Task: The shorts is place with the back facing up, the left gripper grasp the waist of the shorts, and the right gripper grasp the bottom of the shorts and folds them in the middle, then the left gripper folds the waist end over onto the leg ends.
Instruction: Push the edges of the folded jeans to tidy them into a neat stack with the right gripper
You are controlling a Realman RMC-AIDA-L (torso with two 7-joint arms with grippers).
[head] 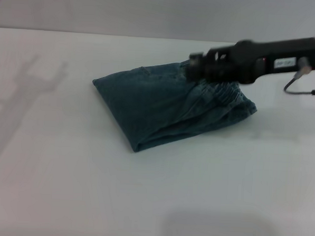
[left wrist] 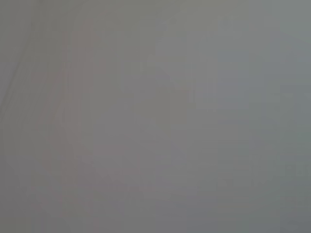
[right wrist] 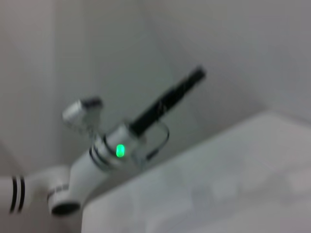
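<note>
White tabletop [head: 64,187]: folded shorts [head: 147,104]; right gripper [head: 194,67] over their ruffled end, finger state indeterminable. Left gripper [right wrist: 194,76] raised, open. Risk: withdrawal snags, unfolding fabric.

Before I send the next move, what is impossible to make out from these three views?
- Right pincer in the head view: its tips blur over the shorts, so open or shut, touching or not, is unclear.
- Waist: partly hidden by that arm.
- Leg ends: buried in the fold.
- Left wrist view: plain grey only.
- Left pincer in the right wrist view: raised off the table, blurred; fingers unreadable.
</note>
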